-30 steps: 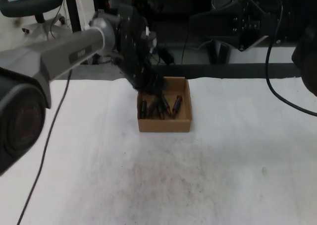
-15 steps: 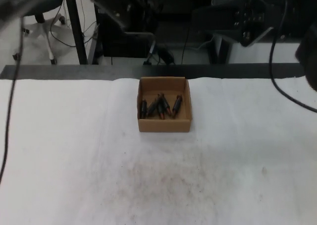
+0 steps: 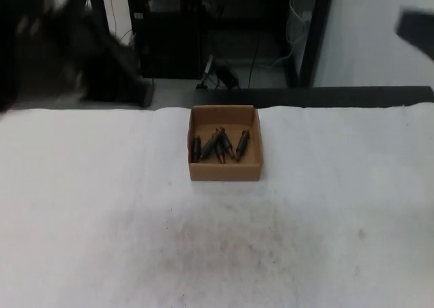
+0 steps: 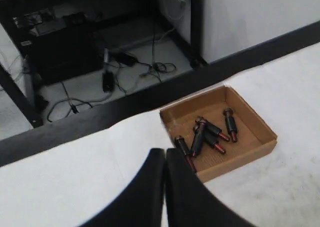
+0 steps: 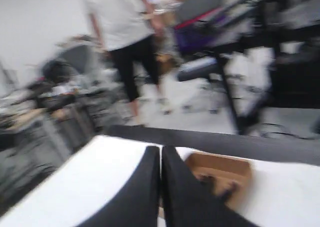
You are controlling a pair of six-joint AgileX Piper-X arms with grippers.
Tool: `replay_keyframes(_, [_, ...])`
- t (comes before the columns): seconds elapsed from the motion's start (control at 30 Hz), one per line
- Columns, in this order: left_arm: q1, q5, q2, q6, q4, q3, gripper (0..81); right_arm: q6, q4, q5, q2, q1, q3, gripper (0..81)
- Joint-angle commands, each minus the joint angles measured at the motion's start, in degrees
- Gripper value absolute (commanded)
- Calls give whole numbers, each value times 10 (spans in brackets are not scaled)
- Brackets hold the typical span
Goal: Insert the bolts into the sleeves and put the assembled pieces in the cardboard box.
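High view, from behind the arms: open cardboard box point(image 3: 224, 171) on the white-covered counter point(image 3: 339, 220), midway side to side and close to the far edge. Inside, several assembled pieces point(image 3: 218, 146), dark with reddish ends, lying flat on the box bottom. Most bunched and overlapping toward the left wall; one piece point(image 3: 242, 145) just apart, toward the right wall. Faint brownish smudge point(image 3: 217, 237) on the covering nearer the camera, apart from the box. Blurred dark arm point(image 3: 68, 57) at the far left, well apart from the box.

Left wrist view: left gripper point(image 4: 164, 153) closed, both black fingers pressed together at the tips, held above the counter just short of the box. Beyond the tips, the same box with its pieces lying inside, the lone one nearest the far wall. Past the counter's dark edge, cables point(image 4: 115, 72) on the floor.

Right wrist view: right gripper point(image 5: 160, 149) likewise closed, fingers side by side and touching. Box blurred just beyond the tips, contents too smeared to count.
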Motion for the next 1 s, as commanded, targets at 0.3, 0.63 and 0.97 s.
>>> replay_keyframes(0.3, [-1, -98, -238, -163, -270, 381, 3, -237, 316, 225, -156, -45, 78, 8])
replay_keyframes(0.63, [-1, -98, -245, -186, -269, 457, 3, -188, 314, 254, -156, -45, 200, 8])
replay_keyframes(0.97, [-1, -95, -245, -188, -235, 474, 3, -157, 310, 288, -156, -45, 237, 8])
